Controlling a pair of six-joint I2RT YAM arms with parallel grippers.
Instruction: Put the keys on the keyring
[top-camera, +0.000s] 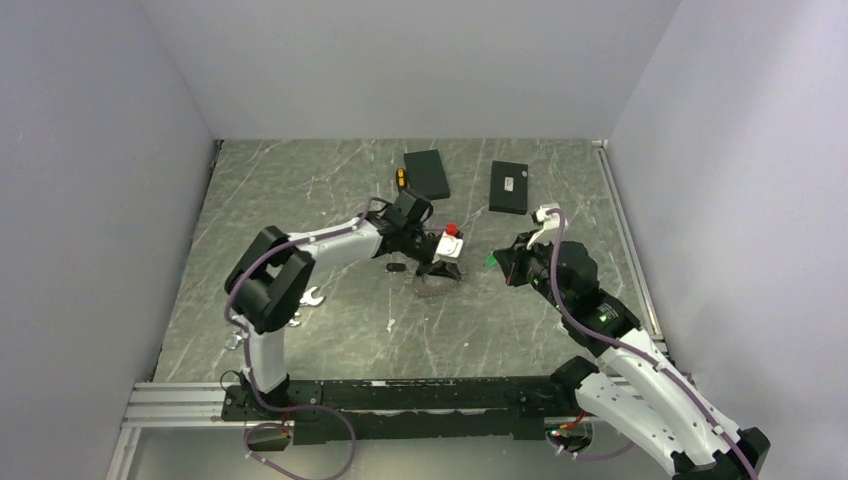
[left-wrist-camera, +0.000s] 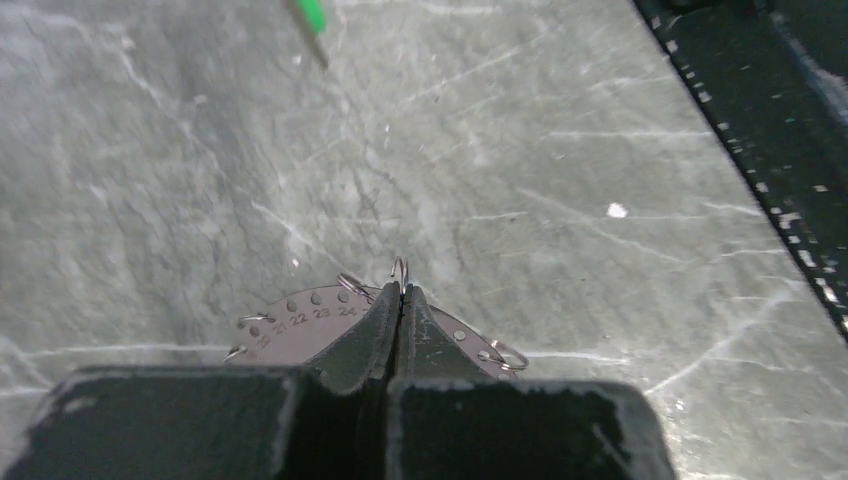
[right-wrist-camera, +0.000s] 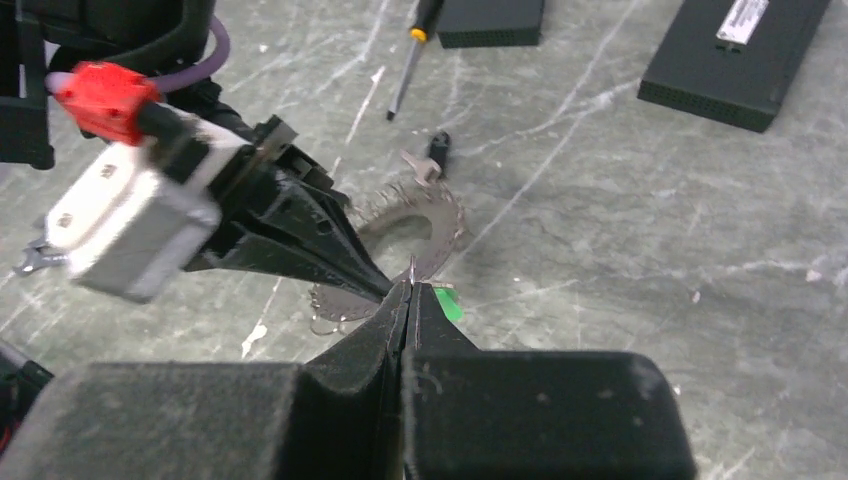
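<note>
Your left tool (left-wrist-camera: 400, 293) has its fingers pressed fully together, with no gap between them. They pinch the near rim of the keyring (right-wrist-camera: 441, 214), and a small wire loop (left-wrist-camera: 400, 268) stands up from between the tips. From the left wrist you see the keyring as a flat pale disc with numbered holes and more small loops along its edge. From the right wrist it looks like a dark toothed wheel held above the surface (left-wrist-camera: 560, 150), just beyond your two tools.

Your right tool (right-wrist-camera: 408, 293) is also closed tight, tip to tip, and sits close in front of the left tool's tips. A small green-tagged piece (right-wrist-camera: 449, 303) juts out beside its tips and appears to be clamped there; it is too small to tell whether it is a key.

One dark-headed key (right-wrist-camera: 437, 149) lies loose on the surface, just past the keyring's far edge.
</note>
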